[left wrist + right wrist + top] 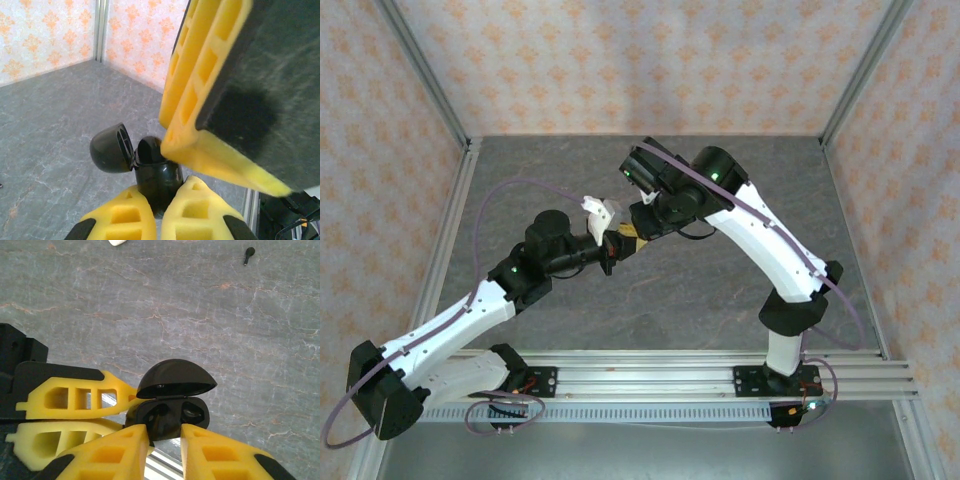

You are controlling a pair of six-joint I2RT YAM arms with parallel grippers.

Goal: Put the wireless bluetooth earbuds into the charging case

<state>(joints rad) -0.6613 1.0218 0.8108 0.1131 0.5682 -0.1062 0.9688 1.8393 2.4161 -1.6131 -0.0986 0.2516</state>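
Observation:
The black charging case (159,177) is held above the table with its lid (107,148) swung open, and my left gripper (162,189) is shut on its body. In the right wrist view the case (167,416) shows two dark wells under the raised lid (176,378). I cannot tell whether an earbud sits in them. My right gripper (164,434) hovers right over the case mouth, jaws parted, nothing between them. One of its fingers (200,75) touches the case rim. A black earbud (248,254) lies on the table far off. Both grippers (623,238) meet mid-table.
A white bracket sits on the left arm's wrist, and a white piece (118,241) shows at the top edge of the right wrist view. Patterned walls and metal posts (432,90) ring the table. The arms' base rail (650,380) runs along the near edge.

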